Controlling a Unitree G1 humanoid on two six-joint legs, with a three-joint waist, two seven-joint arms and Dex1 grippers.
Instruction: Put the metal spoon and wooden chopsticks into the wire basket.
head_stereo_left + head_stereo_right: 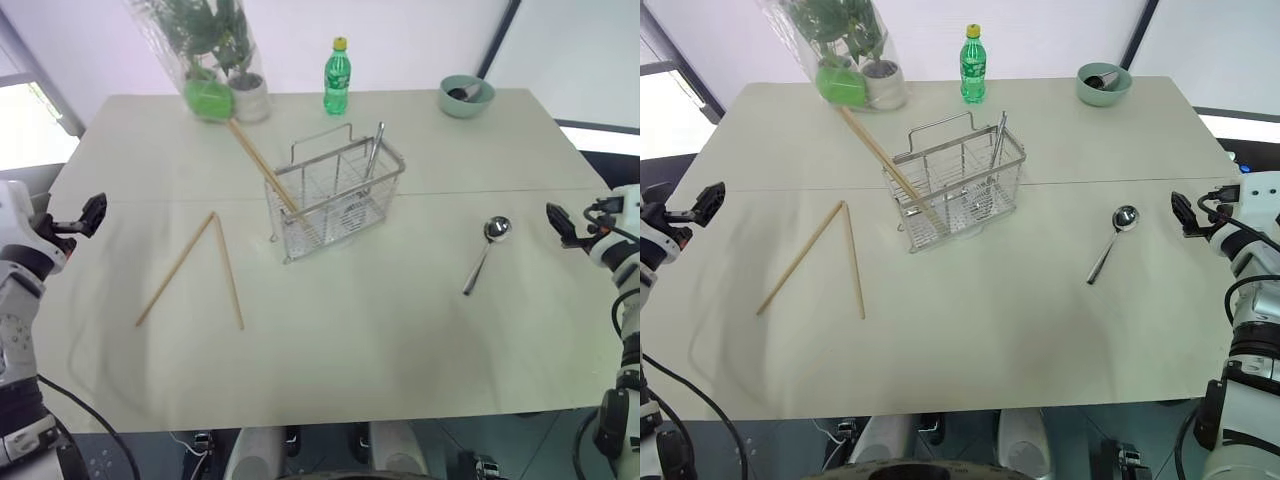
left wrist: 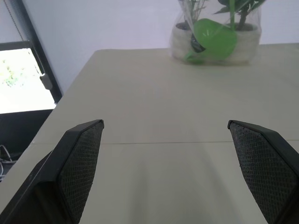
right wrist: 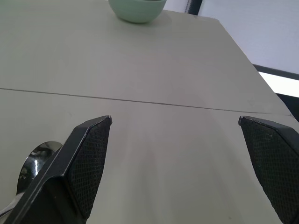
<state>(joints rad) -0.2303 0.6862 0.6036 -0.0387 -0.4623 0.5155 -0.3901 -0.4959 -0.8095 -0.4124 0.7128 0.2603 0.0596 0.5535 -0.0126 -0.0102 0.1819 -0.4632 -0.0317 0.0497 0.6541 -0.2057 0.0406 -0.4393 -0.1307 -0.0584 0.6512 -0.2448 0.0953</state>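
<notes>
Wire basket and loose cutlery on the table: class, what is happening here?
Nothing is held. Both the left gripper and right gripper hang open at the table's sides. The wire basket already holds a pair of chopsticks and a metal utensil. Two wooden chopsticks and the metal spoon lie on the table.

Head stereo pair looks forward and down over the whole desk (image 1: 330, 360) from above. Each wrist camera sits low, facing level across its far edge.
</notes>
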